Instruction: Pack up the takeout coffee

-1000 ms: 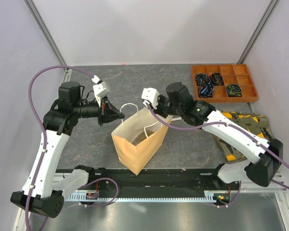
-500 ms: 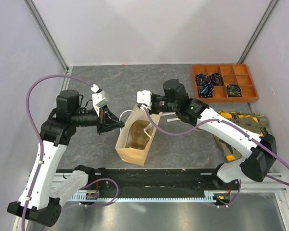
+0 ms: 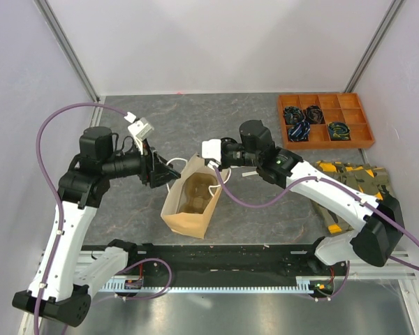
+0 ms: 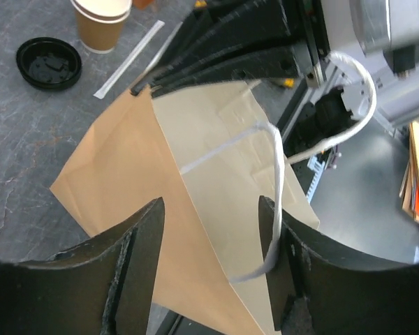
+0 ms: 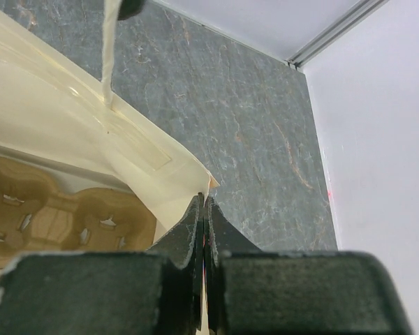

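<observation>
One tan takeout coffee cup (image 4: pixel 101 26) stands on the table with a black lid (image 4: pixel 49 63) lying beside it, both beyond the bag in the left wrist view. The tall tan paper bag (image 3: pixel 188 199) stands mid-table with its mouth open upward. A brown pulp carrier (image 5: pixel 56 216) lies at its bottom. My right gripper (image 5: pixel 204 202) is shut on the bag's far rim (image 3: pixel 213 162). My left gripper (image 4: pixel 211 209) is open at the bag's left rim (image 3: pixel 169 176). A white handle (image 4: pixel 276 181) hangs against its right finger.
An orange compartment tray (image 3: pixel 363 143) with dark cable bundles sits at the back right. A folded camouflage cloth (image 3: pixel 349 185) lies by the right arm. A thin white paper-wrapped stick (image 4: pixel 129 59) lies near the cup.
The left gripper has opened and no longer grips the bag's handle. The right gripper has closed on the far rim. The bag's mouth has narrowed and turned upward.
</observation>
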